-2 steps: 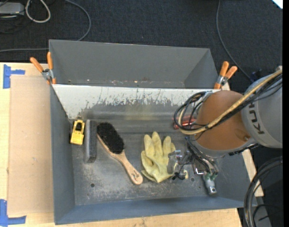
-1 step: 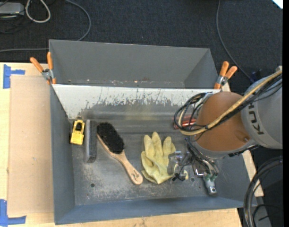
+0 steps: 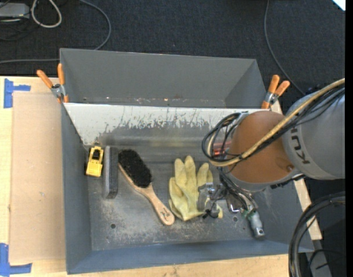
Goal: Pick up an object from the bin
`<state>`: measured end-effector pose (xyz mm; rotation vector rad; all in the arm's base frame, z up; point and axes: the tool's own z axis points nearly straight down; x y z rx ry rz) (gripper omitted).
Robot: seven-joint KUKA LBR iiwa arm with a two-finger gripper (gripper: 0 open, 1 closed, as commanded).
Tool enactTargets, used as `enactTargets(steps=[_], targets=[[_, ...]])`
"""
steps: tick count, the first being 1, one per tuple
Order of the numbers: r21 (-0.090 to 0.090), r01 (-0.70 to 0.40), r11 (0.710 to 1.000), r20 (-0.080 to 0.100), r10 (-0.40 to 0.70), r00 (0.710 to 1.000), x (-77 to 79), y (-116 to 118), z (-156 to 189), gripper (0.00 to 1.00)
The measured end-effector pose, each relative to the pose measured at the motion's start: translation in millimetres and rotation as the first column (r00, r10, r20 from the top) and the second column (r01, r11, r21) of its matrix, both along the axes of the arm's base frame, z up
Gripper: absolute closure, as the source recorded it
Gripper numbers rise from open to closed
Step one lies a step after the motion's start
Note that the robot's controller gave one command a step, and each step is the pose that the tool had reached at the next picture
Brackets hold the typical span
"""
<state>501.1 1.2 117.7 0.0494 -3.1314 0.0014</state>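
Note:
My gripper [image 3: 218,199] is low in the right part of the bin, under the arm's orange cover. It sits at the right edge of a pale yellow glove [image 3: 187,190] that lies flat on the floor with its finger ends pointing to the back. Part of the glove's right side is hidden by the gripper. Left of the glove lies a brush [image 3: 141,180] with black bristles and a wooden handle running toward the front. A small grey cylindrical thing [image 3: 255,224] lies just right of and in front of the gripper.
A yellow toy truck [image 3: 94,161] stands near the left wall, with a dark grey bar [image 3: 111,173] beside it. The arm and its cables cover the bin's right rear corner.

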Motion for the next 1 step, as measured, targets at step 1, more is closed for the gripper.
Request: enactTargets(steps=[1], targets=[[0.001, -0.058, 0.998, -0.001, 0.058, 0.998, -21.7, -24.0, 60.2, 1.0]])
